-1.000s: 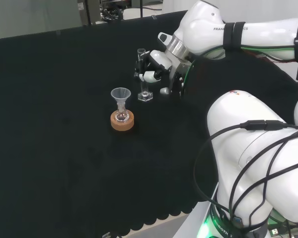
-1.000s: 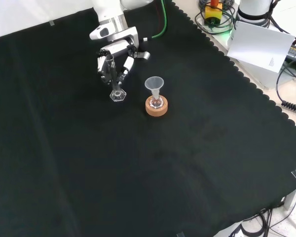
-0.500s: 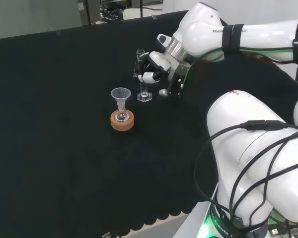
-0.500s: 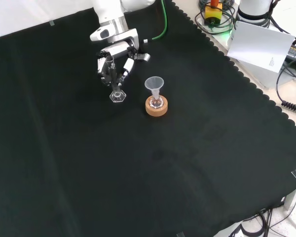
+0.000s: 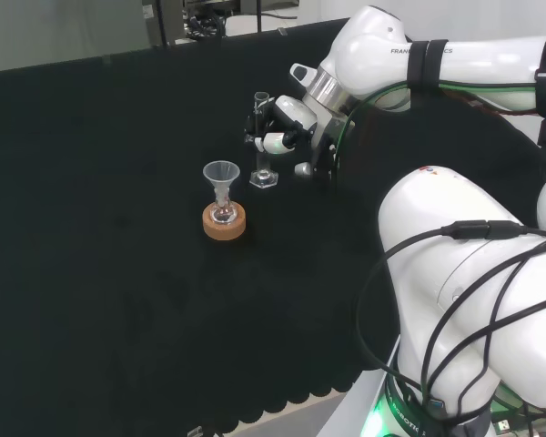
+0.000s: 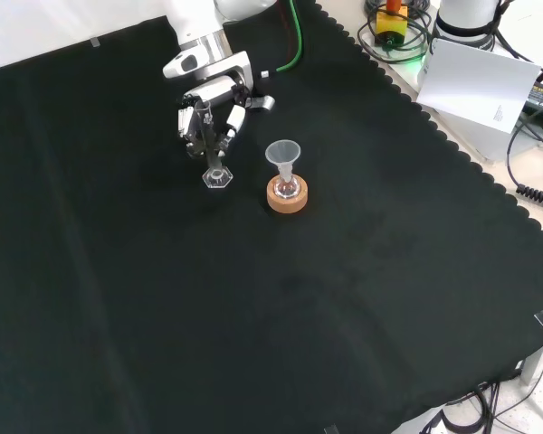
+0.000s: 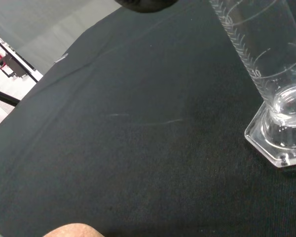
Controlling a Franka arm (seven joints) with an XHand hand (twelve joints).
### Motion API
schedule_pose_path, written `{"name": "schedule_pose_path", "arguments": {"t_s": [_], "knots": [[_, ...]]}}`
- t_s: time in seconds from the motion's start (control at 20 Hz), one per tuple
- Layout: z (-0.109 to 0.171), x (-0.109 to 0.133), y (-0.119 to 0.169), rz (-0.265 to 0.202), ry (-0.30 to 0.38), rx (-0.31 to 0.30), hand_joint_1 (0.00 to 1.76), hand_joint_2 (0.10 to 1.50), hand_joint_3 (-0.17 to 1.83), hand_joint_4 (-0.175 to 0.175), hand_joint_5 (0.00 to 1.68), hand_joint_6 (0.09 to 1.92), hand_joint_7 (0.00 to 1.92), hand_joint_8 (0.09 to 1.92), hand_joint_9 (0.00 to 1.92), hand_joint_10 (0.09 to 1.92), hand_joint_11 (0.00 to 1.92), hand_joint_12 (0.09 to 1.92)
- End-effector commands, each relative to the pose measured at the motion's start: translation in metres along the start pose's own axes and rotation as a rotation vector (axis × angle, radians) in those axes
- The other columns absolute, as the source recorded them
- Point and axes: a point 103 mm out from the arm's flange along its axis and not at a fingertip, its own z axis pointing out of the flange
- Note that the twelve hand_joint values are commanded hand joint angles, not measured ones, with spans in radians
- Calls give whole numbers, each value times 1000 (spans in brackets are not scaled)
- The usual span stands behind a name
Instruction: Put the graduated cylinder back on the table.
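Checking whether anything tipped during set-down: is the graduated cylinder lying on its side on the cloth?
No. In the front view the graduated cylinder stands upright on its hexagonal base, just left of the funnel in the flask.

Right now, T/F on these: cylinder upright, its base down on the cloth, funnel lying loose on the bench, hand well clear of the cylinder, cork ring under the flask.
1. The clear glass graduated cylinder stands upright. True.
2. Its hexagonal base sits on the black cloth. True, going by the wrist view.
3. The clear funnel lies loose on the bench. False: it stands upright in the small clear flask.
4. The black and white hand is well clear of the cylinder. False: its fingers are still right at the tube; whether they touch it cannot be told.
5. A cork ring is under the flask. True.
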Motion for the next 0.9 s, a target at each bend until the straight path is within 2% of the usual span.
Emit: {"name": "schedule_pose_path", "arguments": {"t_s": [0.05,0.25,0.9], "knots": [[-2,3,0,-6,-9,-8,1113,1123,-155,-74,871,641,902,592,1303,87,971,997],[-4,5,0,-8,-16,-6,1100,1109,-175,-69,875,610,888,590,1289,87,940,1021],[-7,5,2,31,-40,26,1065,1044,-175,-59,838,601,845,588,1226,87,848,1081]]}}
